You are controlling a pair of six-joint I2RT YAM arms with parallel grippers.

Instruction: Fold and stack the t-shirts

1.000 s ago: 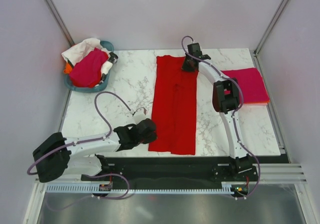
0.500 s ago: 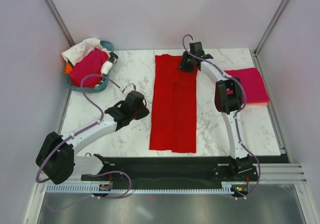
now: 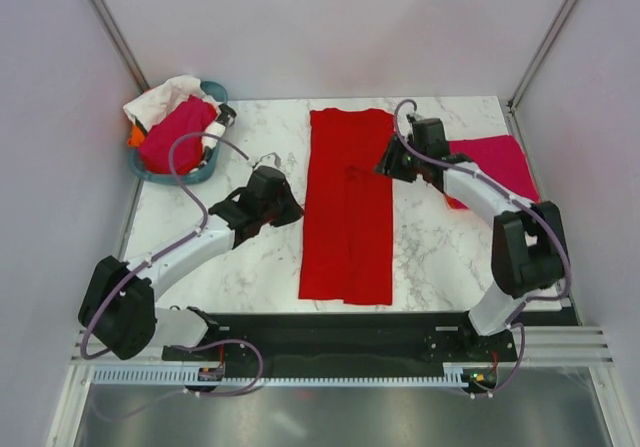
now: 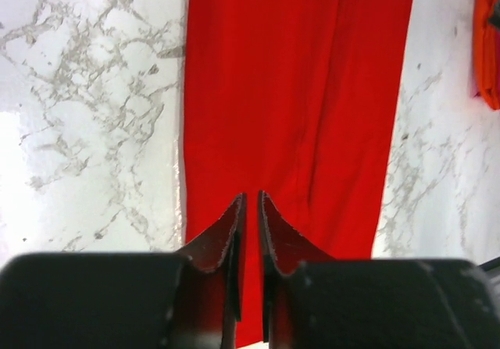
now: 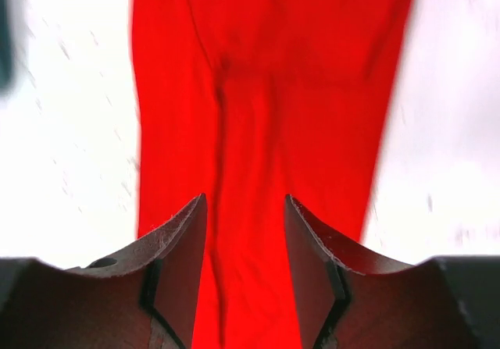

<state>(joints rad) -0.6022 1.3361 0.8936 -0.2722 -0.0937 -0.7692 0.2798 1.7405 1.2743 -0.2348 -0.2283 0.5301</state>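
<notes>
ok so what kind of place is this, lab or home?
Likely a lab test cell: plain white enclosure walls with metal corner posts, left robot arm and right robot arm on a black base rail, and a marble-pattern tabletop holding a bright red cloth t-shirt.

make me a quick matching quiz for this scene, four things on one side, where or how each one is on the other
1 red t-shirt
2 teal tub
3 left pincer
4 right pincer

a open
b far left corner
c shut
d laid flat in the centre

Pairs: 1-d, 2-b, 3-c, 4-a
</notes>
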